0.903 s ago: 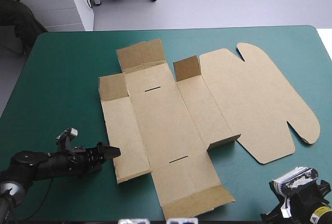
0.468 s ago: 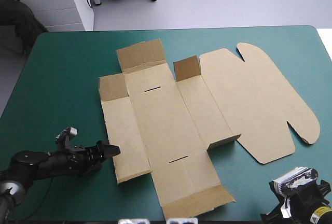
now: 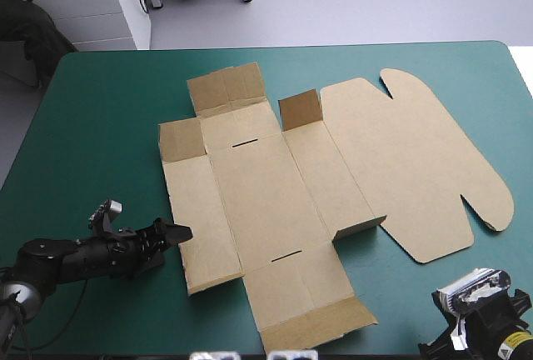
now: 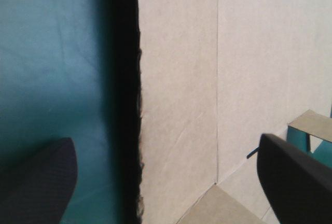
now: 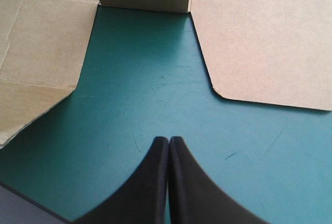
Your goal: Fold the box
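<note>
The box lies as a flat cut sheet across the middle of the table. It rests on the teal-green cover, with its rounded lid spread toward the right edge. Three small flaps (two toward the far edge, one toward the near edge) stand up from the board. The left gripper sits low toward the table's near left corner, just beside the box's left panel. Its black fingers stand wide apart, one over bare cover and the other over the board, with the panel's cut edge and a dark shadow running between them. The right gripper is toward the near right corner. Its fingers are pressed together in one pointed arch over bare cover, holding nothing. Ahead of it is the notch between the lid and the box's near panel.
</note>
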You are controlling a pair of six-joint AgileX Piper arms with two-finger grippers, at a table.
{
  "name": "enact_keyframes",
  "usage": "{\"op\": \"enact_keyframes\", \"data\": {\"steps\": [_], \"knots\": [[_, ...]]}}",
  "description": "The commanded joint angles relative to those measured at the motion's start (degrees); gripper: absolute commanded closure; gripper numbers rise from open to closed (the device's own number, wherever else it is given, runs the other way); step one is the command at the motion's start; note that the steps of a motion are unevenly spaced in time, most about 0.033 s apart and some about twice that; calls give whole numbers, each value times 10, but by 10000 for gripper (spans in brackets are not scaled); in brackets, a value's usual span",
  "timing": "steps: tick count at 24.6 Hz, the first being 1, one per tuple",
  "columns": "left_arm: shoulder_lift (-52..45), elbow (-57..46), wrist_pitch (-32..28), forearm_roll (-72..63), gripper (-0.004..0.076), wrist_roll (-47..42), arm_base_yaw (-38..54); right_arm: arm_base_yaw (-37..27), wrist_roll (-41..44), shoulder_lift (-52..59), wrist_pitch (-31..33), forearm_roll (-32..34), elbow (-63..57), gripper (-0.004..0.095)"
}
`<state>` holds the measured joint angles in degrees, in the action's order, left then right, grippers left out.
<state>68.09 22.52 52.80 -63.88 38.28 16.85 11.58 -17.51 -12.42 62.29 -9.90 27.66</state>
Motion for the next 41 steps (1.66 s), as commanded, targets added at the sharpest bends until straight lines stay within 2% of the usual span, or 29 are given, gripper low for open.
{"op": "enact_keyframes", "data": {"steps": [1, 10, 18, 20, 21, 22, 23, 26, 28, 32, 35, 37, 41], "knots": [[33, 8, 9, -59, 50, 34, -7, 1, -4, -8, -35, -6, 14, 927], [103, 8, -63, -117, 50, 58, -117, 1, -4, -8, -35, -6, 14, 927], [116, 8, -71, -221, 56, 120, -171, 1, -4, -8, -35, -6, 14, 927], [116, 8, -80, -219, 172, 120, -171, 1, -4, -8, -35, -6, 14, 927], [116, 8, -83, -223, 365, 120, -171, 1, -4, -8, -35, -6, 14, 927], [116, 8, -83, -226, 463, 120, -171, 1, -4, -8, -35, -6, 14, 927], [116, 8, -73, -242, 698, 124, -171, 1, -4, -8, -35, -6, 14, 927], [116, 8, -50, -278, 731, 174, -173, 1, -4, -8, -35, -6, 14, 927], [116, 8, -12, -279, 731, 266, -173, 1, -4, -8, -35, -6, 14, 927], [116, 12, -10, -299, 731, 271, -173, 1, -4, -8, -35, -6, 14, 927], [116, 29, 18, -290, 731, 273, -173, 1, -4, -8, -35, -6, 14, 927], [116, 66, 46, -272, 731, 273, -173, 1, -4, -8, -35, -6, 14, 927], [115, 132, 49, -198, 731, 238, -173, 1, -4, -8, -35, -6, 14, 927]]}}
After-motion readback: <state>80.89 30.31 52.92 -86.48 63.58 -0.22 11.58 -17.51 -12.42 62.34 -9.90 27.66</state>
